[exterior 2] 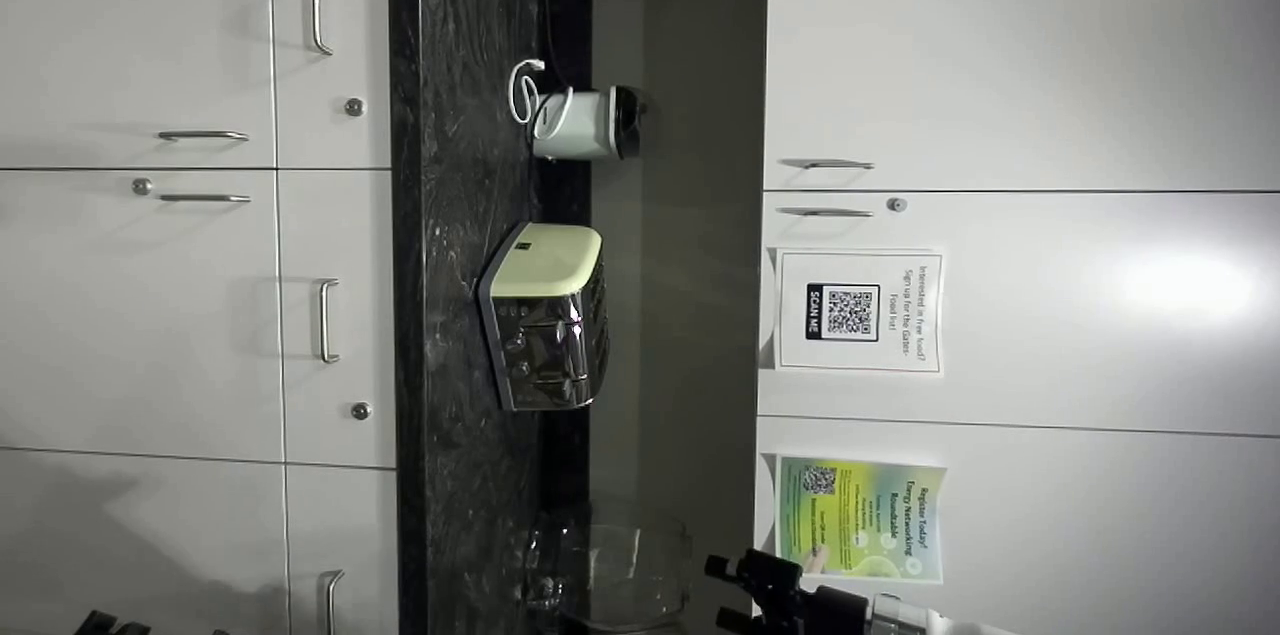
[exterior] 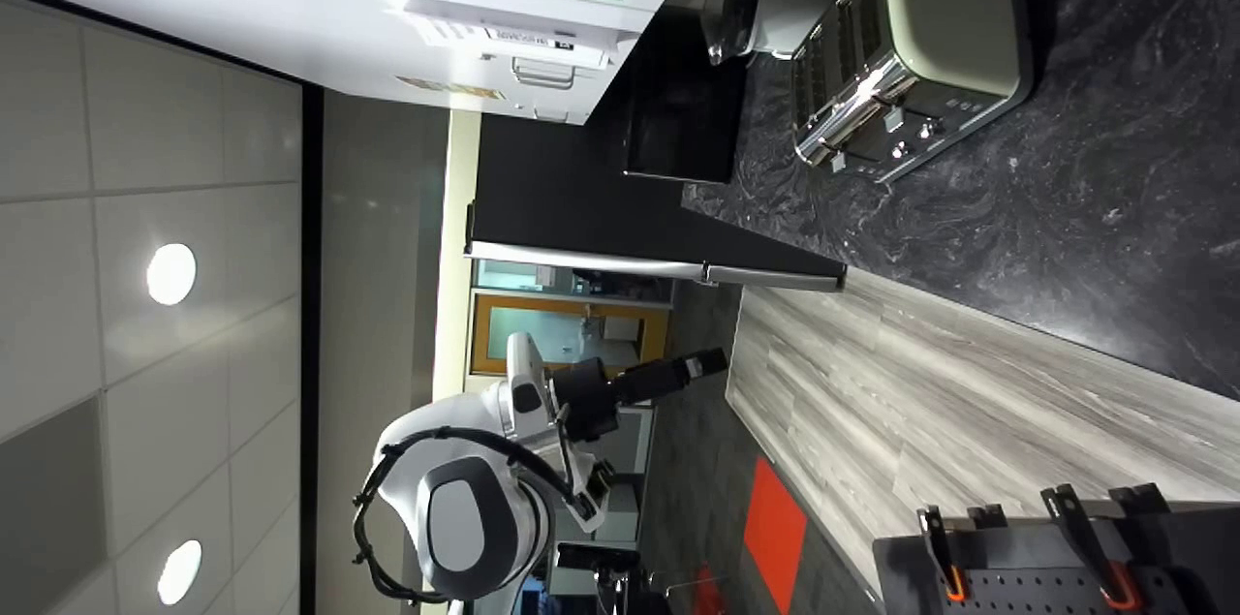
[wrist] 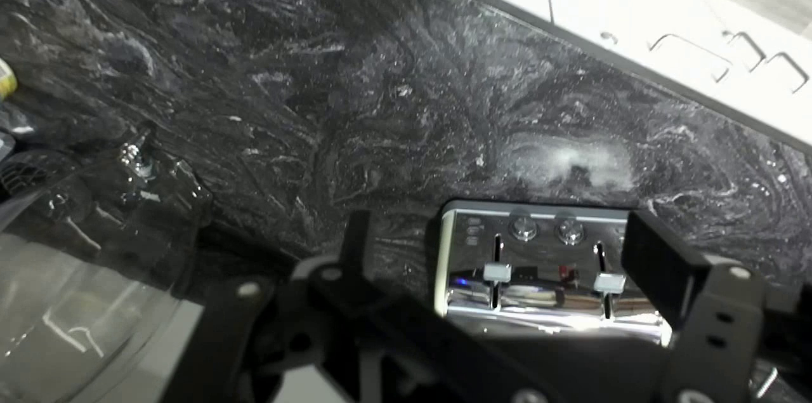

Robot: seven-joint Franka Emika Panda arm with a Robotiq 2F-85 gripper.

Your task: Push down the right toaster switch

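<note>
The toaster has cream sides and a shiny chrome face with two knobs. It stands on the dark counter in both exterior views [exterior: 954,15] [exterior 2: 550,260] and the wrist view [wrist: 539,251]. Its right switch [wrist: 497,272], the lever on the image left in the upside-down wrist view, also shows in an exterior view [exterior: 893,119]. The left switch [wrist: 610,282] sits at a similar level. My gripper [wrist: 507,251] is open and empty, its fingers spread across the view of the face. In both exterior views the gripper [exterior: 712,361] [exterior 2: 722,595] hangs apart from the toaster.
A clear glass container [exterior 2: 625,570] stands right of the toaster, near the gripper; it shows in the wrist view [wrist: 82,301]. A white kettle [exterior 2: 575,127] with cord stands left. Wall cabinets [exterior 2: 1000,305] hang above. A black rack with tools [exterior: 1027,586] stands by the floor.
</note>
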